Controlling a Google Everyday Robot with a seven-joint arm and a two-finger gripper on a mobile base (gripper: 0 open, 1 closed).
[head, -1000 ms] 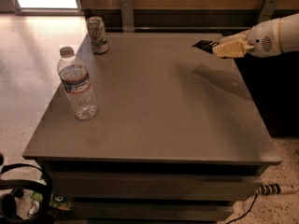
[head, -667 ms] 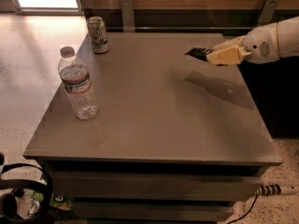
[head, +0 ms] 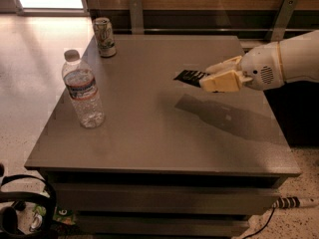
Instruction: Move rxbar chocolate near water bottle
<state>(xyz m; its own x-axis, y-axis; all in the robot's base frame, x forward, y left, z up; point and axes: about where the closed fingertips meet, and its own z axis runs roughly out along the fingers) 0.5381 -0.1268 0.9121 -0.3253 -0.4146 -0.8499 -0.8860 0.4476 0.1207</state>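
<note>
Gripper [head: 208, 78], clamped on rxbar chocolate [head: 187, 76], has carried it left over table [head: 149, 133] toward water bottle [head: 82, 91], still well apart.

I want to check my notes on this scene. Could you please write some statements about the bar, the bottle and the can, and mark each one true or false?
1. The gripper holds the rxbar chocolate in the air above the table. True.
2. The water bottle lies on its side. False: it stands upright.
3. The bar touches the bottle. False: they are well apart, across the table.
4. The soda can stands behind the bottle, near the table's far edge. True.
</note>
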